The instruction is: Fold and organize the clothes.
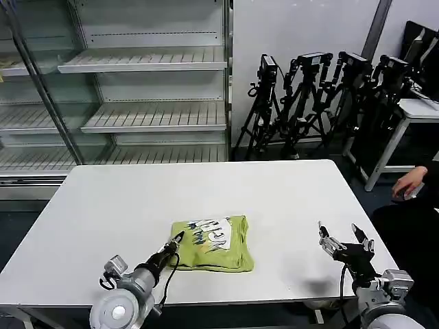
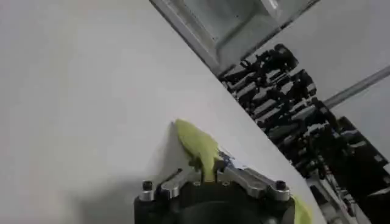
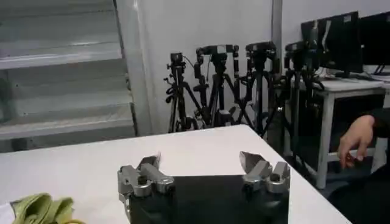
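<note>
Lime-green T-shirt (image 1: pixel 214 243) folded into a compact bundle near the front of the white table (image 1: pixel 123 199), white print facing up. Left gripper (image 1: pixel 177 239) pinched closed on the bundle's left edge. Right gripper (image 1: pixel 345 239) spread wide, holding nothing, well apart above the right front corner. Best done by tugging low and slowly, keeping the layers stacked.
</note>
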